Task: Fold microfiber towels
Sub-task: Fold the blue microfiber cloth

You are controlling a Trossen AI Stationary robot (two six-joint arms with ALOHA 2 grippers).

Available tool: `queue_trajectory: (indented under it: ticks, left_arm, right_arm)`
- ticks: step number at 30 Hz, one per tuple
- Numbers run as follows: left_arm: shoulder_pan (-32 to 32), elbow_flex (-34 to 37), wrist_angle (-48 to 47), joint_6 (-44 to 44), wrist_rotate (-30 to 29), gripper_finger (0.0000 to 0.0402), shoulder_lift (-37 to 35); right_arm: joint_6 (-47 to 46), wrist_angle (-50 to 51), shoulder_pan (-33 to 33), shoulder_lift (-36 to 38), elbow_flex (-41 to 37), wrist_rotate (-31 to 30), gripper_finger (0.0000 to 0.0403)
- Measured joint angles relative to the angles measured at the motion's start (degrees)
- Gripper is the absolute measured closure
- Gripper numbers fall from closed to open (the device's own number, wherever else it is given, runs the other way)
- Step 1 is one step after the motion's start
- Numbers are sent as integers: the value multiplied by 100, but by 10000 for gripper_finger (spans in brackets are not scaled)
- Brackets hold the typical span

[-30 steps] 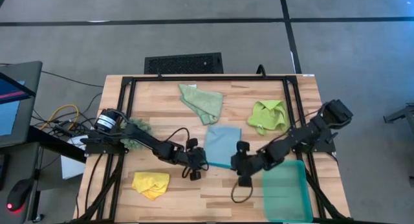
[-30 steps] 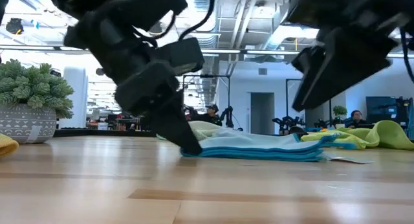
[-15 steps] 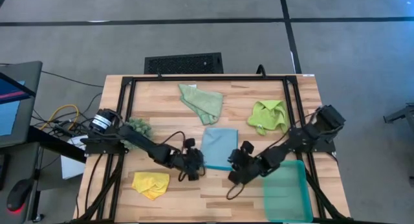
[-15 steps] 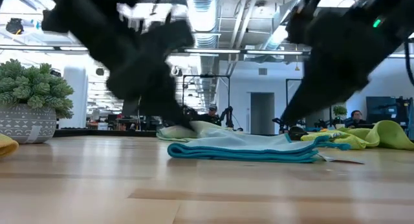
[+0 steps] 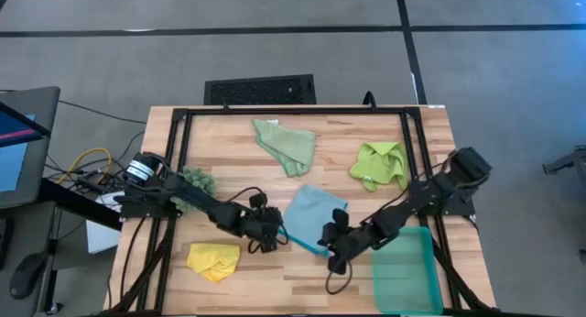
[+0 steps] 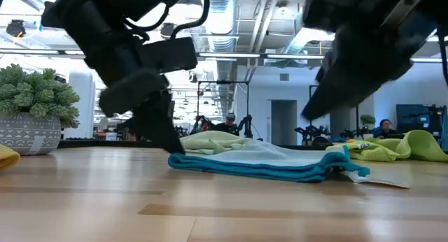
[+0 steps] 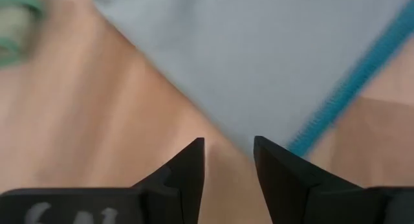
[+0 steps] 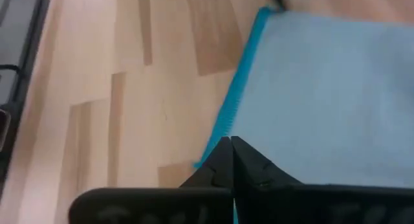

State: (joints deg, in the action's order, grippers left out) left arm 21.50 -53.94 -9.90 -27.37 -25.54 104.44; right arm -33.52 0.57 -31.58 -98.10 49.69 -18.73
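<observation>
A: Nearest us on the wooden surface [image 5: 229, 143] we see the yellow towel [image 5: 213, 260] at the near left, crumpled, and the teal tray [image 5: 403, 269] at the near right. Can we read any writing?

B: None that we can make out; the white tag [image 6: 369, 178] at the blue towel's corner is too small to read.

A: Then the light blue towel [image 5: 310, 217] lies in the middle, turned at an angle, pale on top with a brighter teal edge, its layers stacked flat in the low view.

B: Our left hand [image 5: 275, 236] sits at its near left corner, fingers [image 7: 187, 169] parted with the corner just beyond their tips; it does not grip the cloth. Our right hand [image 5: 331, 248] is at the near right edge, clenched; the wrist view shows its fingers [image 8: 223, 166] pressed together above the towel.

A: Farther back, the lime green towel [image 5: 379, 164] is bunched at the right, the pale sage towel [image 5: 287, 145] lies at the far middle, and a dark green fuzzy clump [image 5: 196, 180] sits at the left.
</observation>
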Motion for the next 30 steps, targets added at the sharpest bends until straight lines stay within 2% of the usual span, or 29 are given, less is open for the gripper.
queue_trajectory:
  ticks: [3, 7, 10, 13, 15, 17, 22, 24, 30]
  left_arm:
    - [26, 103, 230, -240, 482, 275, 27]
    - [98, 244, 1557, -329, 1010, 274, 299]
    - [161, 224, 2713, -253, 1959, 274, 557]
    - [214, 14, 2872, -57, 2521, 274, 518]
    - [247, -58, 2691, -10, 2317, 274, 343]
    - [249, -230, 2672, 170, 1849, 274, 244]
    - [324, -413, 2395, 607, -165, 274, 132]
    - [210, -411, 2398, 677, -675, 274, 220]
    - [-253, -391, 2058, 378, -792, 274, 790]
  right_arm:
    - [-63, 258, -151, 236, -77, -283, 373]
    - [-455, 1009, -339, 449, -124, -712, 367]
    - [-780, 1567, -433, 518, -144, -986, 370]
    - [-989, 1960, -476, 557, -144, -1119, 374]
    - [-1003, 1873, -465, 489, -128, -1138, 376]
    - [-976, 1925, -480, 464, -177, -1137, 375]
    - [-977, 1623, -353, 187, -230, -1114, 354]
    - [-956, 1456, -309, 56, -200, -1004, 341]
    - [-954, 1394, -200, -68, -218, -567, 313]
